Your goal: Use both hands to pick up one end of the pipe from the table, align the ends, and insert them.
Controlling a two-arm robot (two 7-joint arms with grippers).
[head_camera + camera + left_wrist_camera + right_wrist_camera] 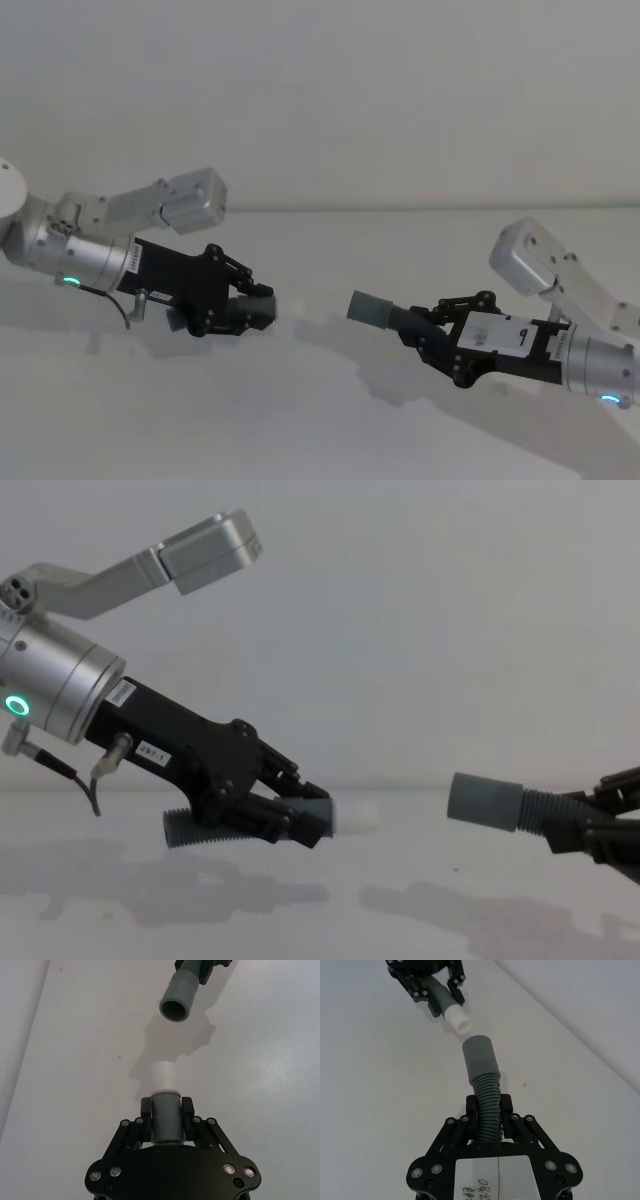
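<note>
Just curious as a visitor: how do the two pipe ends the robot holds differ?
The end in the left gripper is a white tip; the one in the right gripper is a grey cuff. The white tip is narrower than the grey cuff, which is hollow. The left gripper clamps a smooth grey collar; the right gripper, ribbed hose. Both ends face each other, apart.

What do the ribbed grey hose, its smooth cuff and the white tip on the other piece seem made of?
Dark grey ribbed hose: likely flexible plastic, judging by its bent corrugated wall. Smooth grey cylindrical cuff: matte rubber or soft plastic, no glare. White tube tip: smooth matte plastic, probably rigid.
</note>
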